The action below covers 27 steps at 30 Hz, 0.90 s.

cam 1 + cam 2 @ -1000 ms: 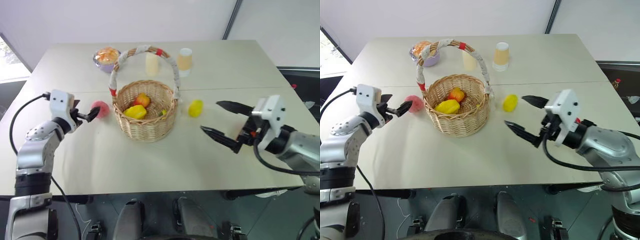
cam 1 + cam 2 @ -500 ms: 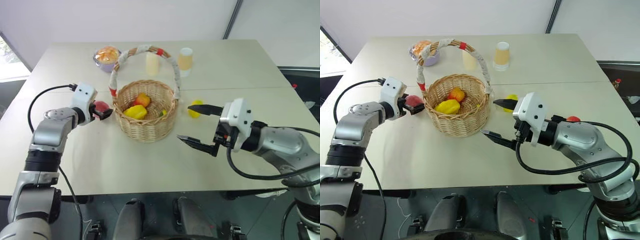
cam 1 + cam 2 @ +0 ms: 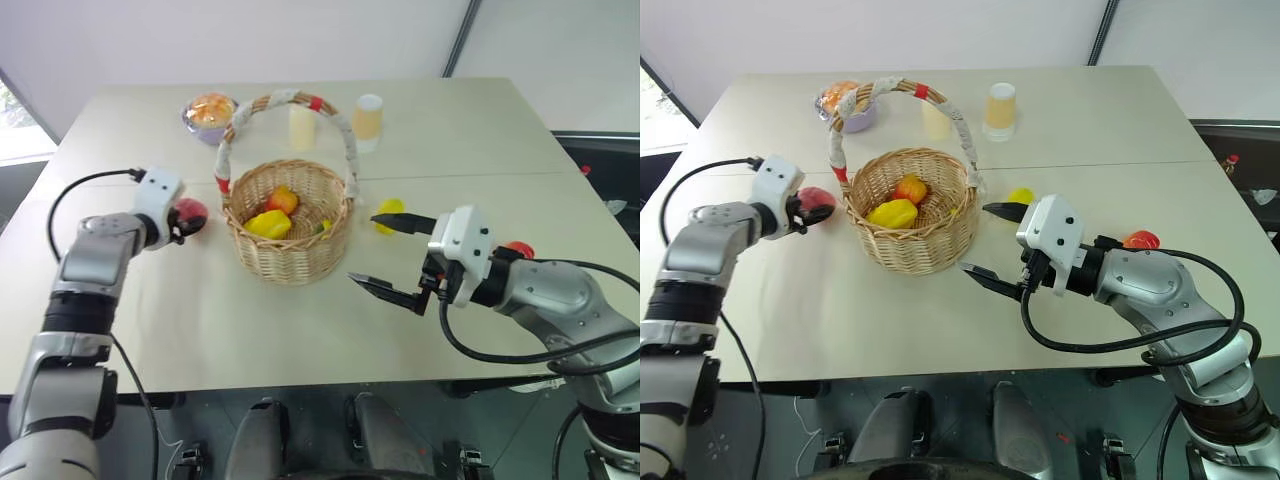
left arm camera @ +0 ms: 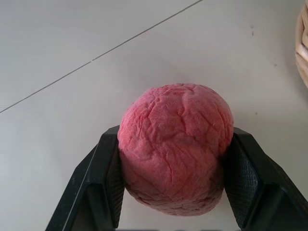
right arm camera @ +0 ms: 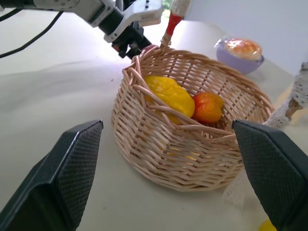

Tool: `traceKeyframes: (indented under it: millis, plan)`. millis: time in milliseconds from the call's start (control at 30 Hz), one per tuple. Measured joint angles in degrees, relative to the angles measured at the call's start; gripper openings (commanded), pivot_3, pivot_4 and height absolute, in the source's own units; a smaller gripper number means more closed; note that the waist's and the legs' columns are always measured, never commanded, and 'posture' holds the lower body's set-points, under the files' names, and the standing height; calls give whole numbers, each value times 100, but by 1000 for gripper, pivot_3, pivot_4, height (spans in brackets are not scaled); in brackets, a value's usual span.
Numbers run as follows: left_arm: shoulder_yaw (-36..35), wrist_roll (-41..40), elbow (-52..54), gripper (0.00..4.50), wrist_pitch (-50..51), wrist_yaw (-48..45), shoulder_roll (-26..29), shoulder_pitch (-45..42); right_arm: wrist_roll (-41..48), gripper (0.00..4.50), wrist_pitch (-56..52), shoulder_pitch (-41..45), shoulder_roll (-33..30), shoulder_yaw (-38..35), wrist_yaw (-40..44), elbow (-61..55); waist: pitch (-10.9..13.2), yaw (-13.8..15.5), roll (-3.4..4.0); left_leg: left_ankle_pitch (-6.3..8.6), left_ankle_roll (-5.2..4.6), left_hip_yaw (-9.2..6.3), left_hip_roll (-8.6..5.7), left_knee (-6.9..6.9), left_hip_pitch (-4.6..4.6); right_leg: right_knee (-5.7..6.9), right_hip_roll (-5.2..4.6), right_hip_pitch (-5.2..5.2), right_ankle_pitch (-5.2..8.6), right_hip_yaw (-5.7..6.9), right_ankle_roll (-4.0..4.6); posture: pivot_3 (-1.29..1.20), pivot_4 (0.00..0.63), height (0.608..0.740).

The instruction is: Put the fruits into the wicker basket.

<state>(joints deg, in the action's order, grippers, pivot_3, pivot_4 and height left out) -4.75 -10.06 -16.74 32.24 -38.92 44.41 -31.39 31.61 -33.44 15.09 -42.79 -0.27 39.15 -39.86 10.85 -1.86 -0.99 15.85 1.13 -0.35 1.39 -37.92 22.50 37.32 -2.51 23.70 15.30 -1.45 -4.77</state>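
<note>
Peach [image 4: 174, 147], pink-red and wrinkled, sat pinched between the two black fingers of the left gripper [image 3: 183, 217] at centre left of the head view, just beside the wicker basket [image 3: 288, 225] but outside its rim. The basket stood at mid-frame on the table [image 3: 300, 320], its arched handle wrapped in white cloth with red bands, and held a yellow fruit [image 3: 270, 223] and a yellow-to-red mango [image 3: 284, 200]. A lemon [image 3: 389, 215] lay on the table to the basket's right, close behind the upper finger of the right gripper [image 3: 389, 255], whose jaws were spread wide and empty.

The soft peach appeared squeezed at its sides; a swing toward the basket could let it slip, or the gripper could knock the handle and shove the basket. The right gripper risked nudging the lemon into rolling away.

No brand, label or writing could be read on anything in view.
</note>
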Motion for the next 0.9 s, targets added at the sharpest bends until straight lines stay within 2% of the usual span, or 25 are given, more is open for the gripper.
traceKeyframes:
  millis: [100, 200, 300, 433, 567, 633, 733, 800, 900]
  plan:
    - [-912, -938, 1166, 2269, -114, -959, 302, 804, -62, 4500, 71, 60, -3, -9, 82, 189, 4, 17, -7, -1, 2, -1, 7, 0, 4, -1, -6, 1, 1, 4, 3, 0, 150, 740]
    - [-1520, -2109, 2605, 2269, 380, -1714, 571, 1291, -144, 4500, 184, 149, 0, 4, 208, 417, 5, 120, -7, -1, 2, -1, 1, -4, -3, -8, -18, -15, 1, 5, 5, 0, 150, 740]
    - [-1593, -2836, 3477, 2269, 869, -1751, 529, 1184, -318, 4500, 290, 264, 5, 128, 303, 737, 5, 169, -7, -1, 2, -3, -8, -10, -6, -13, -18, -26, 11, 8, 23, 0, 150, 740]
    - [-447, -2456, 3807, 2269, 946, -1128, 115, 311, -600, 4500, 500, 267, 64, 299, 410, 1106, 4, 209, -8, 0, 0, 3, -40, -13, -9, -12, -7, -30, 0, 4, 2, 0, 150, 740]
    - [565, -1801, 3505, 2269, 875, -685, -372, -304, -845, 4500, 561, 275, 121, 335, 357, 1295, 5, 155, -8, 3, -5, 1, -42, -11, -3, -10, 0, -23, 0, 3, -4, 0, 150, 740]
    - [763, -1646, 3311, 3299, 864, -598, -519, -420, -986, 4500, 541, 275, 134, 328, 209, 1373, 5, 99, -8, 4, -7, -2, -41, -8, -2, -8, 1, -16, 0, 2, -5, 0, 150, 740]
    - [841, -1523, 3053, 4479, 835, -551, -652, -528, -1209, 4500, 423, 273, 277, 273, -163, 1583, 6, 80, -7, 3, -7, -3, -38, -7, -2, -4, 4, -13, 0, 1, -5, 0, 150, 740]
    - [853, -1411, 2981, 4479, 708, -546, -690, -575, -1299, 4500, 204, 279, 459, 215, -482, 1723, 6, 91, -7, 3, -6, -2, -39, -9, -2, 0, 3, -13, 0, 0, -5, 0, 150, 740]
    - [844, -1381, 2989, 4479, 421, -661, -735, -613, -1347, 4500, -459, 542, 1088, 82, -1248, 2114, 6, 84, -7, 1, -3, 0, -38, -10, -4, 3, 0, -12, 0, -4, -5, 0, 150, 740]
